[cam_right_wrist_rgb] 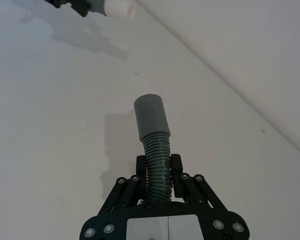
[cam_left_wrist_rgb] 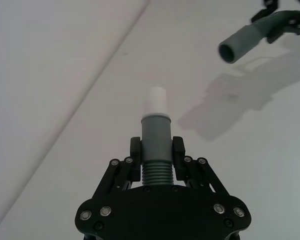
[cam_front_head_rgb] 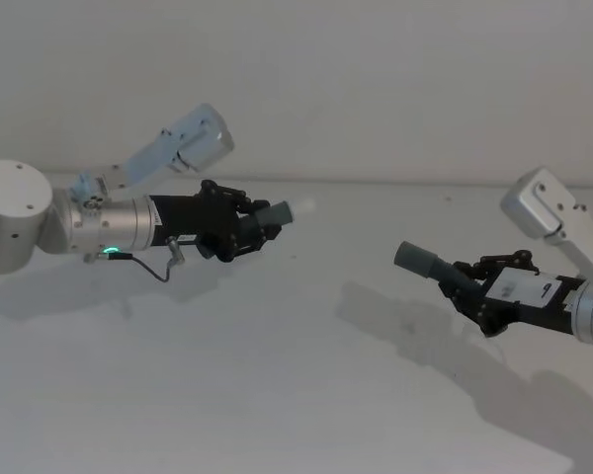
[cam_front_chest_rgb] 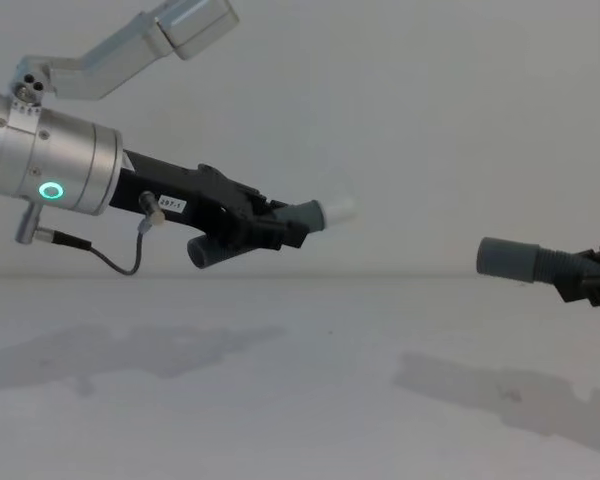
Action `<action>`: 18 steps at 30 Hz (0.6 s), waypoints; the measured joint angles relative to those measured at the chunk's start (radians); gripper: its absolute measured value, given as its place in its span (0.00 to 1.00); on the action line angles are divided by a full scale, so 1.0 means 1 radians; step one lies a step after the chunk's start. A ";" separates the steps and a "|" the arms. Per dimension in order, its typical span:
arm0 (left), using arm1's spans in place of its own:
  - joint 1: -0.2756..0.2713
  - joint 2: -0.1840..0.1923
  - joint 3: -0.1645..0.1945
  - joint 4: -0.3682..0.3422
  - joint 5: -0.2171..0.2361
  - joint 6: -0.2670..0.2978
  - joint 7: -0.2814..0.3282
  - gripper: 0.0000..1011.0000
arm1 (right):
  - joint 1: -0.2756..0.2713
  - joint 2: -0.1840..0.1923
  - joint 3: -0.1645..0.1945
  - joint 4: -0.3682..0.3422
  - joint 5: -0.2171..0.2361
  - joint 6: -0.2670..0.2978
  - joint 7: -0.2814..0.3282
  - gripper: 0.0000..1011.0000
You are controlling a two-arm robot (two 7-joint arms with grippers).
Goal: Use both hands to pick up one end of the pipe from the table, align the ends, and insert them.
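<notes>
Left gripper [cam_left_wrist_rgb: 156, 150]: clamping smooth cuff of white-stub piece [cam_left_wrist_rgb: 156, 130], sitting at 10 o'clock in head view.
Right gripper [cam_right_wrist_rgb: 159, 167]: pinching ribbed plain-cuff piece [cam_right_wrist_rgb: 151, 117] at 4 o'clock, well apart.
Table [cam_front_head_rgb: 277, 415]: matte white.

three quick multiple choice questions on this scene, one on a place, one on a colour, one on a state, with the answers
1. Where is the stubbed piece?
A. lying flat
B. in the left gripper
C. in the right gripper

2. What colour is the stub?
A. white
B. red
C. black

3. How do the two pieces' ends stand?
A. inserted
B. touching
C. apart

Answers:
1 B: the left gripper clamps its smooth cuff, above the table.
2 A: the tip shows plain white against the grey cuff.
3 C: a clear gap lies between the stub and the plain piece, which the right gripper holds.
</notes>
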 joint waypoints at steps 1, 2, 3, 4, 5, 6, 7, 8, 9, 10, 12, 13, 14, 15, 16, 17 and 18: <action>-0.007 0.003 0.005 0.006 -0.005 -0.013 -0.024 0.35 | 0.005 0.008 -0.008 -0.002 -0.003 -0.007 0.010 0.28; -0.009 0.005 0.008 0.008 -0.006 -0.018 -0.033 0.35 | 0.007 0.010 -0.012 -0.002 -0.005 -0.011 0.015 0.28; -0.015 0.007 0.012 0.012 -0.011 -0.030 -0.054 0.35 | 0.009 0.013 -0.015 -0.003 -0.006 -0.015 0.021 0.28; -0.018 0.008 0.015 0.015 -0.012 -0.035 -0.063 0.35 | 0.013 0.018 -0.020 -0.005 -0.008 -0.020 0.029 0.28; -0.023 0.010 0.020 0.018 -0.015 -0.044 -0.079 0.35 | 0.015 0.020 -0.023 -0.005 -0.009 -0.023 0.034 0.28; -0.023 0.010 0.020 0.018 -0.015 -0.044 -0.079 0.35 | 0.017 0.023 -0.026 -0.006 -0.010 -0.025 0.037 0.28; -0.028 0.011 0.025 0.021 -0.018 -0.052 -0.097 0.35 | 0.021 0.027 -0.031 -0.008 -0.011 -0.030 0.044 0.28; -0.031 0.012 0.028 0.023 -0.020 -0.056 -0.103 0.35 | 0.023 0.029 -0.033 -0.009 -0.012 -0.033 0.049 0.28; -0.032 0.012 0.030 0.024 -0.021 -0.059 -0.110 0.35 | 0.025 0.031 -0.035 -0.010 -0.012 -0.035 0.052 0.28; -0.034 0.012 0.032 0.025 -0.023 -0.062 -0.116 0.35 | 0.029 0.034 -0.039 -0.012 -0.012 -0.039 0.058 0.28; -0.040 0.014 0.039 0.029 -0.026 -0.072 -0.135 0.35 | 0.032 0.036 -0.042 -0.015 -0.012 -0.044 0.065 0.28; -0.044 0.014 0.042 0.031 -0.028 -0.077 -0.145 0.35 | 0.033 0.038 -0.044 -0.016 -0.012 -0.045 0.067 0.28; -0.045 0.014 0.044 0.032 -0.029 -0.080 -0.149 0.35 | 0.036 0.040 -0.047 -0.018 -0.012 -0.048 0.072 0.28; -0.047 0.014 0.046 0.033 -0.030 -0.084 -0.156 0.35 | 0.038 0.041 -0.048 -0.020 -0.012 -0.050 0.074 0.28; -0.051 0.014 0.050 0.035 -0.032 -0.088 -0.165 0.35 | 0.040 0.042 -0.051 -0.022 -0.010 -0.053 0.078 0.28; -0.052 0.013 0.052 0.036 -0.033 -0.090 -0.169 0.35 | 0.040 0.043 -0.052 -0.023 -0.009 -0.055 0.080 0.28; -0.053 0.013 0.054 0.037 -0.034 -0.093 -0.174 0.35 | 0.041 0.044 -0.052 -0.024 -0.008 -0.056 0.081 0.28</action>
